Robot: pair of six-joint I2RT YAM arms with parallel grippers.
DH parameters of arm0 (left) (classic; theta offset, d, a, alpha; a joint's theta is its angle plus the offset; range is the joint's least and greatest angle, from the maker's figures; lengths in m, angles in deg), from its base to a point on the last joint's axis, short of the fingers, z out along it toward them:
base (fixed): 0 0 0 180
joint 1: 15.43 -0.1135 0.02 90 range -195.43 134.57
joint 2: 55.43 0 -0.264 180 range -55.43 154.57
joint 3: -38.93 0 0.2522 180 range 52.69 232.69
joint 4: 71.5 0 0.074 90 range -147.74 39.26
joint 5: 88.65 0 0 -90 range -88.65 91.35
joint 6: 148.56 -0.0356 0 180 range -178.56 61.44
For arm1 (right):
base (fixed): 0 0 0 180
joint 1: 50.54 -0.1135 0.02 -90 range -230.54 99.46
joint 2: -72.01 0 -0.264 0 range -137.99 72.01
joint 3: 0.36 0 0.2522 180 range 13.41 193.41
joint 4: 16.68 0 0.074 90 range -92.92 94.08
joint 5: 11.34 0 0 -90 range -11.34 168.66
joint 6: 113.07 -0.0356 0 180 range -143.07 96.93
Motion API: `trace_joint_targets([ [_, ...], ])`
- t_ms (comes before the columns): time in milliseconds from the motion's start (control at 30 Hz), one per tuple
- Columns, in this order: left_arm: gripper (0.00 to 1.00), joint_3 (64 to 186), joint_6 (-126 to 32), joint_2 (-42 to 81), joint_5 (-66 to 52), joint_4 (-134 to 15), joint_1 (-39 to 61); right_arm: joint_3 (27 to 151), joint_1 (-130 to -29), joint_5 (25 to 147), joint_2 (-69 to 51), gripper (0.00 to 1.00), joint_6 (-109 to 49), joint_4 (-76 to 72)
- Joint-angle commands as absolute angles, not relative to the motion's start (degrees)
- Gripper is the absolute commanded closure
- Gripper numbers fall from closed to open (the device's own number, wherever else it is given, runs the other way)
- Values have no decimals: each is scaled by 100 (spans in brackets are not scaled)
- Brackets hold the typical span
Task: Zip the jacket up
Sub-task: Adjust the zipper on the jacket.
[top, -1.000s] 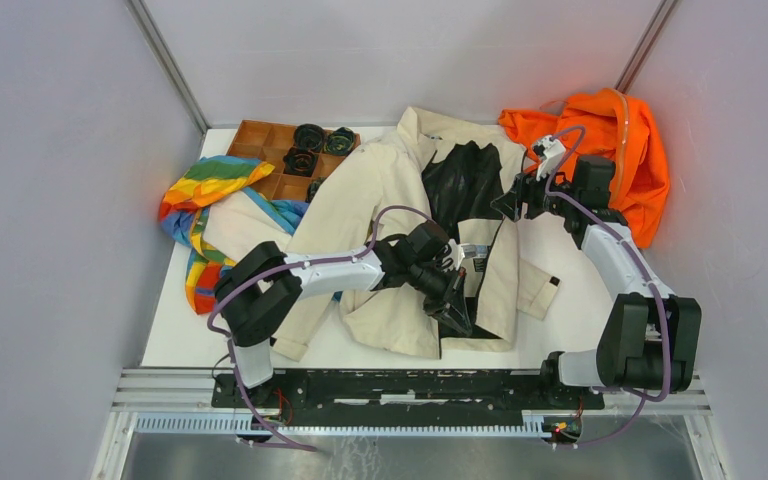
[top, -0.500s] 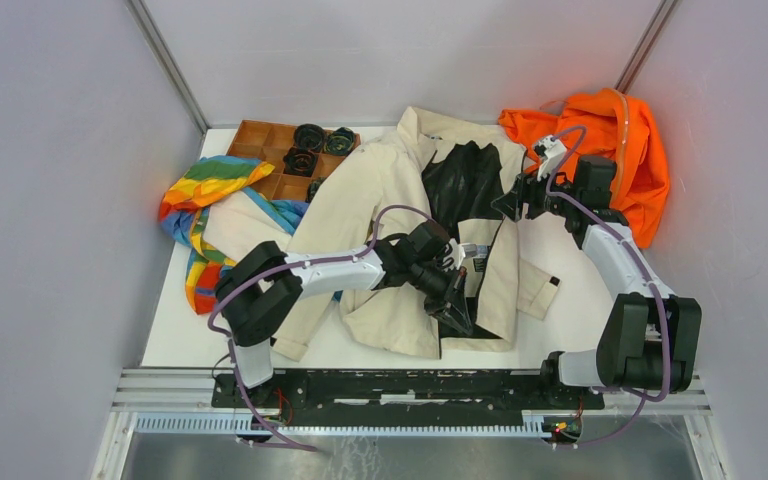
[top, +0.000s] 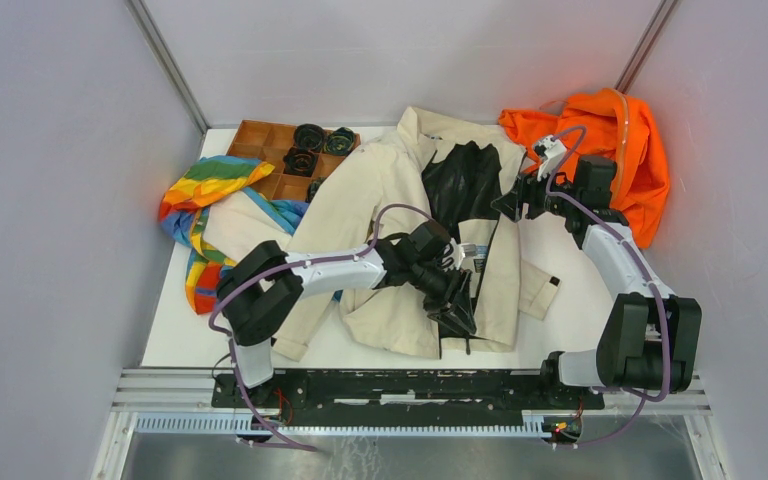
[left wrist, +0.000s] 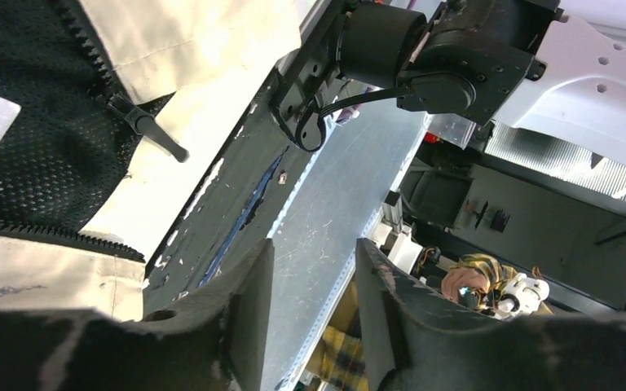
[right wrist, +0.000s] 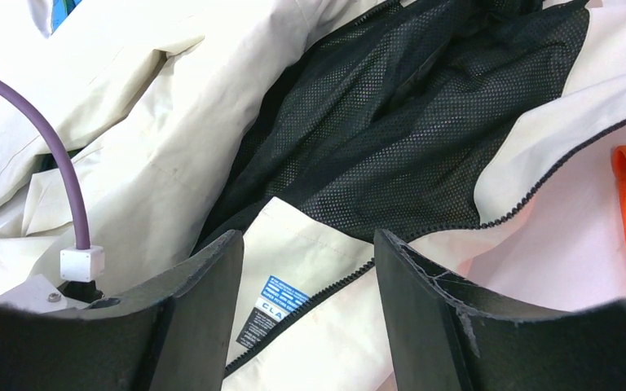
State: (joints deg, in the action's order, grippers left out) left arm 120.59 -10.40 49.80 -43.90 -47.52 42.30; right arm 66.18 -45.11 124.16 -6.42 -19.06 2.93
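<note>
Zipper pull (left wrist: 143, 126) at jacket (top: 390, 190) hem, near table (top: 570, 290) edge, lies beside left gripper (left wrist: 314, 244), not between. Jaws part-open, empty. Zip axis near-to-far. Right gripper (right wrist: 306, 236) farther off, jaws wide, empty.

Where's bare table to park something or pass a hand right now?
Bare table near right, between the jacket cuff and the right arm's base; a smaller patch near left, between the rainbow cloth and the near edge. Crowded along the far edge: wooden tray, jacket collar, orange garment.

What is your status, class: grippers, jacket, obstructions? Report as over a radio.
Left gripper open, empty, near zipper pull. Right gripper open above jacket. Jacket unzipped, lying open. Orange garment clear of zipper.
</note>
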Motion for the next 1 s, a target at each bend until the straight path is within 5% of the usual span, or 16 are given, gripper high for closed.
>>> trace_joint_targets([
  [0,48,12240,-1352,4598,-4216,-4586,4267,6640,-4474,12604,-578,34,-1816,63],
  [533,44,12739,-2408,3207,-2472,-3659,4139,6350,-4413,12712,57,33,-1464,145],
  [867,43,12330,-2551,2035,-827,-4832,4059,6465,-4395,13087,37,32,-1492,152],
  [967,35,11831,-2583,1471,-417,-5130,4044,6500,-4395,13207,62,31,-1447,182],
])
